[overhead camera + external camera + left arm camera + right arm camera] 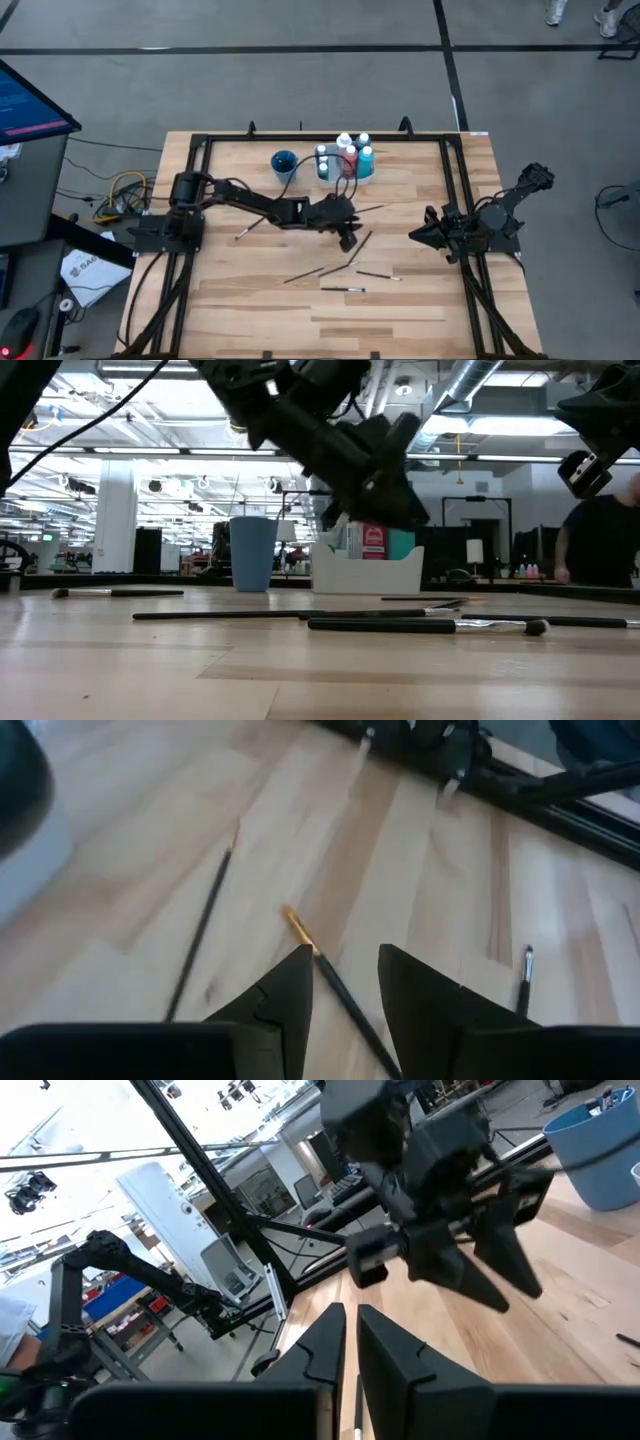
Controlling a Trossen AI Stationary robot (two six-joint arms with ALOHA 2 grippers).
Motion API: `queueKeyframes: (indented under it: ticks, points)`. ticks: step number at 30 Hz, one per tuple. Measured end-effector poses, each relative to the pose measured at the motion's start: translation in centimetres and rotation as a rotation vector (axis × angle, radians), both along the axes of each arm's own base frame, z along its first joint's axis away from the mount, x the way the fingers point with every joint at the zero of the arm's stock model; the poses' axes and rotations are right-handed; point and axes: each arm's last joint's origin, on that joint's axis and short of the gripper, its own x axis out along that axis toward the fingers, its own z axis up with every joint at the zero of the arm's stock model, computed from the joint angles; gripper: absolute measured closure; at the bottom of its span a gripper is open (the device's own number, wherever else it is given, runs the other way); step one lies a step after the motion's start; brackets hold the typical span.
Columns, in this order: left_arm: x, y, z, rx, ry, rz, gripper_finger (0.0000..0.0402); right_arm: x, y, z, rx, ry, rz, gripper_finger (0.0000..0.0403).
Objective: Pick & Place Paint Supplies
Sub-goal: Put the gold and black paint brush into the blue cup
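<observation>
The left gripper (342, 988), jaws spread, hovers mid-worktop over a thin dark-handled paintbrush with a gold ferrule (328, 976), whose long axis runs through the gap, away towards the right edge; the right gripper (422, 236), pressed together, waits there

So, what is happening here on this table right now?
The left gripper hangs low over the middle of the wooden table, its jaws open on either side of a dark-handled paintbrush lying there, not yet gripped. More paintbrushes lie scattered nearby. The paint bottles stand in the white tray beside the blue cup at the far edge. The right gripper waits shut at the table's right side.
</observation>
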Motion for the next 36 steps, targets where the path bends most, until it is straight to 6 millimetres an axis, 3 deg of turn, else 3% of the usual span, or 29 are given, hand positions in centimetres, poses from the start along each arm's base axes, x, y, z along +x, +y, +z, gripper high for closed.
queueKeyframes:
  ticks: [4, 9, 13, 18, 22, 25, 31, 36]
  points:
    - [0.4, 0.4, 1.0, 0.004, -0.018, 0.026, 0.0294, 0.0, 0.0, 0.0, 0.000, 0.000, 0.000, 0.0379]
    - [-1.3, 0.7, 3.0, -0.081, 0.069, 0.065, 0.0294, 0.0, 0.0, 0.0, 0.002, -0.002, 0.000, 0.0380]
    - [-3.1, 0.4, 6.7, -0.112, 0.053, -0.008, 0.0294, 0.0, 0.0, 0.0, -0.003, -0.001, 0.000, 0.0379]
    - [-6.2, 0.0, 13.7, -0.049, -0.123, -0.075, 0.0294, 0.0, 0.0, 0.0, -0.237, -0.024, -0.013, 0.0380]
    - [-9.4, 0.2, 18.3, -0.003, -0.248, -0.043, 0.0294, 0.0, 0.0, 0.0, -0.275, -0.030, -0.015, 0.0380]
    - [-11.4, 0.4, 20.5, 0.010, -0.312, -0.009, 0.0294, 0.0, 0.0, 0.0, -0.276, -0.029, -0.015, 0.0379]
    - [-11.0, -0.6, 19.7, 0.018, -0.271, -0.014, 0.0294, 0.0, -0.1, 0.0, -0.347, -0.039, -0.028, 0.0379]
    - [-11.2, -1.3, 19.9, -0.028, -0.289, -0.019, 0.0294, 0.1, -0.3, 0.8, -0.161, -0.083, -0.058, 0.0379]
